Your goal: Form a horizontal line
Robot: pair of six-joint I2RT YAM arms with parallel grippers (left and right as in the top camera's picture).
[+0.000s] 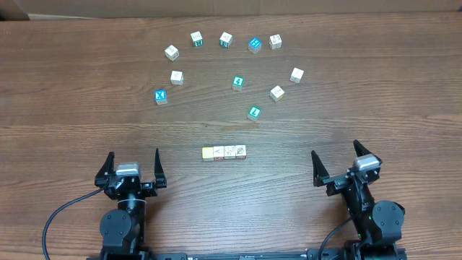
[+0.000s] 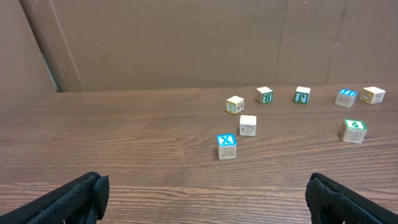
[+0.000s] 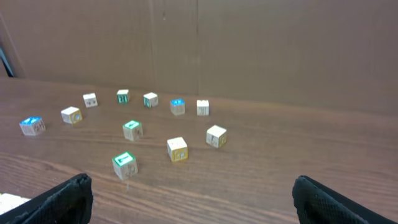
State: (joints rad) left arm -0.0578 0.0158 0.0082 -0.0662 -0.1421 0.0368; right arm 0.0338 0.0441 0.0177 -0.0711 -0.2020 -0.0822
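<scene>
A row of four cubes (image 1: 224, 152) lies side by side near the front of the wooden worktop (image 1: 72, 108), between the two arms. The cube at its left end is pale yellow and the other three are whitish. The left hand (image 1: 133, 159) and right hand (image 1: 336, 152) both stand wide open, gripping nothing, each well apart from the row. Loose cubes (image 1: 237, 82) lie scattered in an arc farther back, among them a blue X cube (image 1: 161, 96).
</scene>
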